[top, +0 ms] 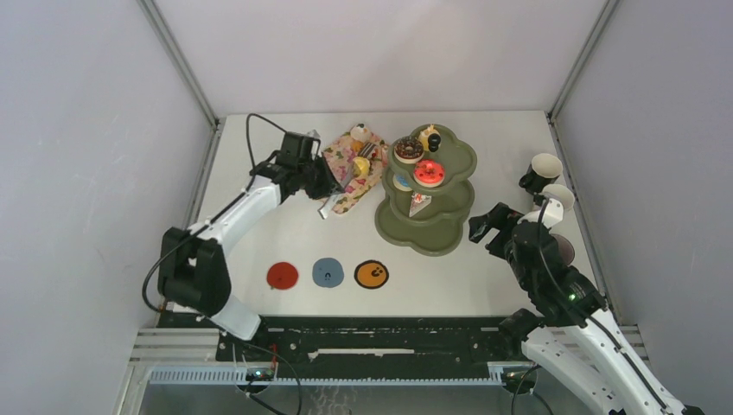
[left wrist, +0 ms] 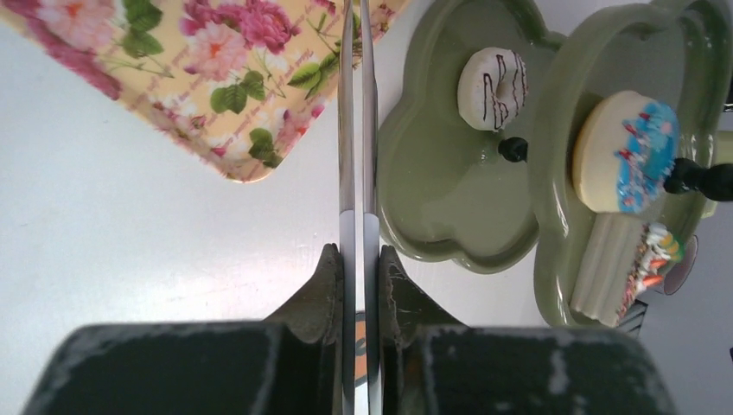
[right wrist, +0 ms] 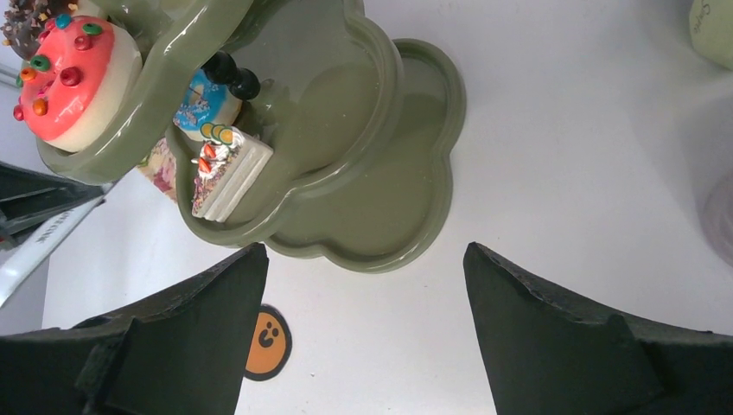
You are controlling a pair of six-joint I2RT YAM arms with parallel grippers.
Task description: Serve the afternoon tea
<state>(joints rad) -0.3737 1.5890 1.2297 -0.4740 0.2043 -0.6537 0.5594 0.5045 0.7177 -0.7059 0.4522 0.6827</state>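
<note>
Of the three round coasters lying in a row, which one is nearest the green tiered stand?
The orange round coaster, at the row's right end; the blue round coaster and red round coaster lie farther left.

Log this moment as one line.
left gripper: shut on metal tongs, by floral tray | right gripper: open, empty, facing stand | treats: on stand and floral tray | mugs: right of stand

Viewed from my remote station, no words are readable: script on the floral tray (left wrist: 216,86) and a mug (right wrist: 716,30) is illegible; the orange coaster (right wrist: 268,341) bears a black face-like mark.
</note>
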